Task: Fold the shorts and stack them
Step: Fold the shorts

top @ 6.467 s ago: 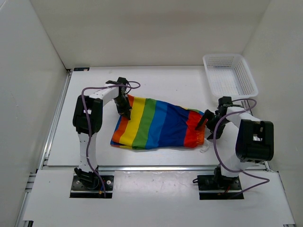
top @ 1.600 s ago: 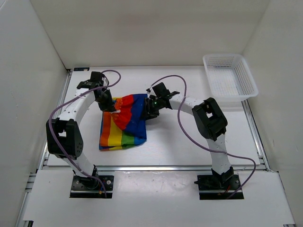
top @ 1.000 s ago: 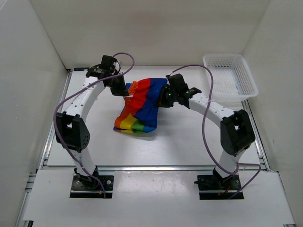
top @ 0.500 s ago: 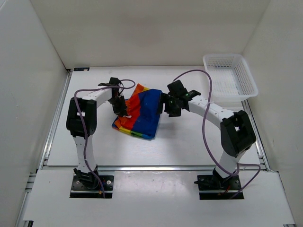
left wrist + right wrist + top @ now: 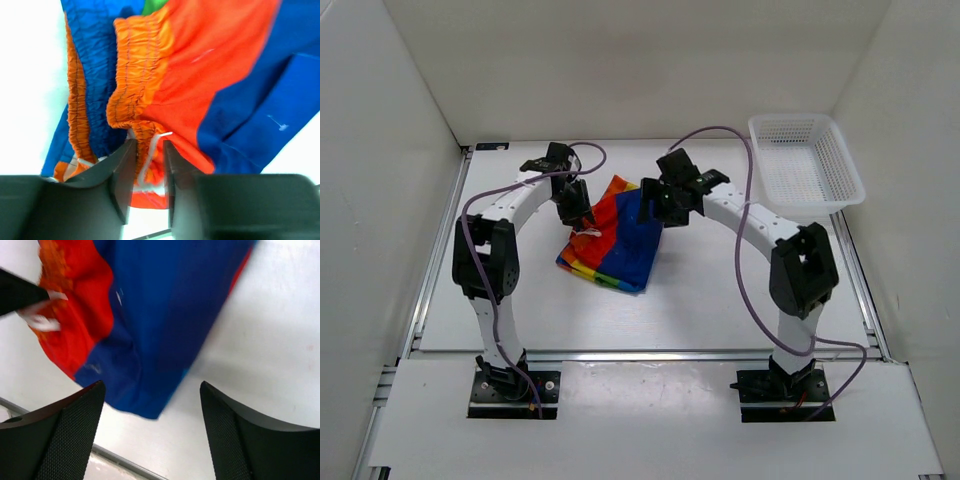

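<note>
While the shorts (image 5: 613, 238) lie folded mid-worktop (image 5: 720, 290) as a moment ago, my left tool (image 5: 146, 150) has loosened, jaws slightly parted over the orange waistband (image 5: 131, 75). My right tool (image 5: 152, 385), spread wide, has shifted toward their far edge.

In the top view the scene is lit brightly and evenly from above, and the white table (image 5: 720, 290) and walls (image 5: 620, 70) are rendered almost without texture. Only soft, pale shadows are cast under the arms (image 5: 750, 225) and around the shorts (image 5: 620, 235). The walls are shown leaning outward by the wide lens. In the left wrist view the table is burnt out to pure white wherever it shows, the gathered waistband (image 5: 125, 65) is seen fairly sharp, and the dark fingers (image 5: 122, 180) are a little soft. In the right wrist view the shorts are smeared by blur, a grey shadow is laid on the table beside them, and the textured fingers (image 5: 70, 435) are kept sharp.
</note>
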